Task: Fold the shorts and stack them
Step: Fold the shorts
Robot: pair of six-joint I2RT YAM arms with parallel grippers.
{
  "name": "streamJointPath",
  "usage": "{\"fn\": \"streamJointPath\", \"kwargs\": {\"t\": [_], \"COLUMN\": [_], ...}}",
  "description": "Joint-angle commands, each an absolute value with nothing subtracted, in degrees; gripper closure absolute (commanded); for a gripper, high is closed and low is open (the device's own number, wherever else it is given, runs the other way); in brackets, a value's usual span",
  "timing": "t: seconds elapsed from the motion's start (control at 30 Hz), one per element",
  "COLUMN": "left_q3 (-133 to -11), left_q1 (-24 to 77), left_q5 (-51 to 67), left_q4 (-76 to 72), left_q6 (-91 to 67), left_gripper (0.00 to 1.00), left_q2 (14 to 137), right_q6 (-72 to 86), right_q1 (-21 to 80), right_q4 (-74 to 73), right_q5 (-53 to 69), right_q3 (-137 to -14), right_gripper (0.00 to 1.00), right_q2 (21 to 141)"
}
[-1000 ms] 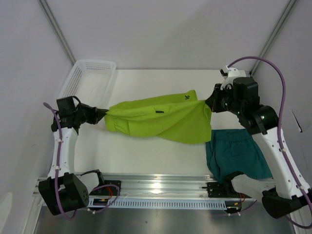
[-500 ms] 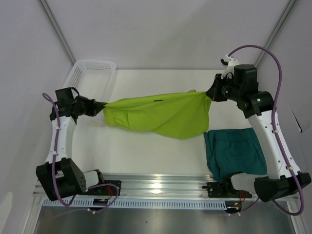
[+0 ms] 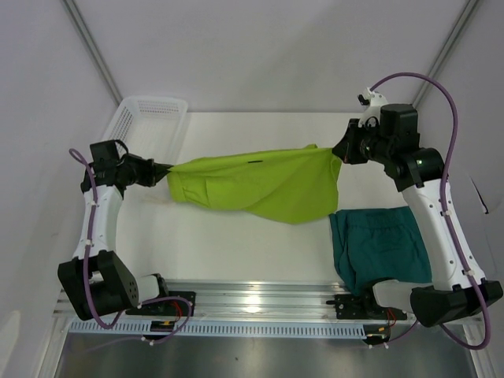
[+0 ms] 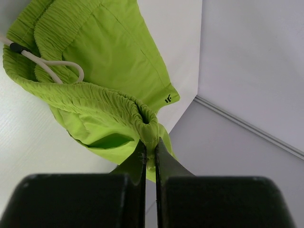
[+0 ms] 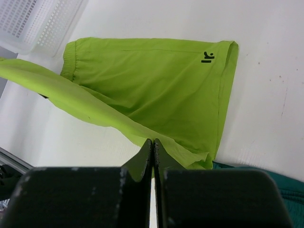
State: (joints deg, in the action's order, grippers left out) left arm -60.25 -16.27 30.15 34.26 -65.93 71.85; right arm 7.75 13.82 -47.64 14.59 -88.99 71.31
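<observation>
Over the white table [image 3: 236, 244], the lime shorts [image 3: 252, 185] are stretched between both arms, and the lower layer sags toward the surface. The teal shorts [image 3: 386, 244] lie flat at the near right. The left gripper [image 4: 149, 142] pinches the gathered waistband, and the right gripper [image 5: 153, 142] pinches a leg edge. I think both arms should lower together with an even pull, so the cloth lands without wrinkles.

Thin matt cloth on lime shorts [image 3: 260, 189] w/ gathered waistband; teal shorts [image 3: 386, 244] matt cloth too; basket [image 3: 126, 127] white plastic mesh.
</observation>
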Motion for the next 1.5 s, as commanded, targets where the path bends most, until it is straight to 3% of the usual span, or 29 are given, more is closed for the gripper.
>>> {"fn": "streamJointPath", "kwargs": {"t": [0.0, 0.4, 0.67, 0.8, 0.9, 0.93, 0.97, 1.03, 1.07, 1.17, 1.47], "left_q3": [-62.23, -63.28, -72.06, -85.15, -92.61, -94.72, -95.88, -100.62, -101.24, -99.5, -90.81], "left_q1": [-17.49, -16.0, -9.94, -7.13, -6.51, -6.5, -6.24, -6.15, -6.07, -6.06, -4.75], "left_q5": [28.74, 28.74, 29.35, 29.62, 29.62, 29.97, 29.97, 30.06, 30.06, 29.27, 29.09], "left_q4": [29.8, 14.61, -2.06, -5.62, -7.73, -8.43, -5.74, -1.78, 1.29, 3.43, 10.98], "left_q6": [-66.53, -73.21, -77.6, -78.93, -78.4, -78.75, -78.58, -75.34, -74.02, -70.93, -60.93], "left_gripper": [1.0, 1.0, 1.0, 1.0, 0.67, 0.3, 0.15, 0.01, 0.01, 0.01, 0.01], "left_q2": [72.16, 79.88, 101.11, 113.35, 120.75, 122.15, 123.12, 124.89, 124.89, 122.18, 109.61], "right_q6": [7.12, 7.03, 9.4, 12.56, 13.01, 13.09, 13.27, 13.62, 13.71, 13.97, 14.41], "right_q1": [12.22, 7.04, 2.73, 0.62, 0.88, 1.05, 1.14, 1.23, 1.32, 1.76, 3.69], "right_q4": [-44.48, -39.29, -31.65, -27.52, -25.75, -27.58, -28.55, -32.07, -32.43, -29.72, -25.57], "right_q5": [14.24, 18.45, 21.18, 21.62, 21.54, 20.58, 19.78, 18.64, 18.2, 16.97, 17.14], "right_q3": [-91.58, -94.74, -100.1, -106.51, -115.11, -121.49, -124.25, -129.09, -130.5, -122.92, -101.35], "right_gripper": [1.0, 1.0, 1.0, 1.0, 0.94, 0.88, 0.66, 0.5, 0.43, 0.34, 0.34], "right_q2": [72.68, 84.88, 100.44, 111.42, 121.26, 123.9, 128.36, 131.56, 132.36, 129.39, 112.78]}}
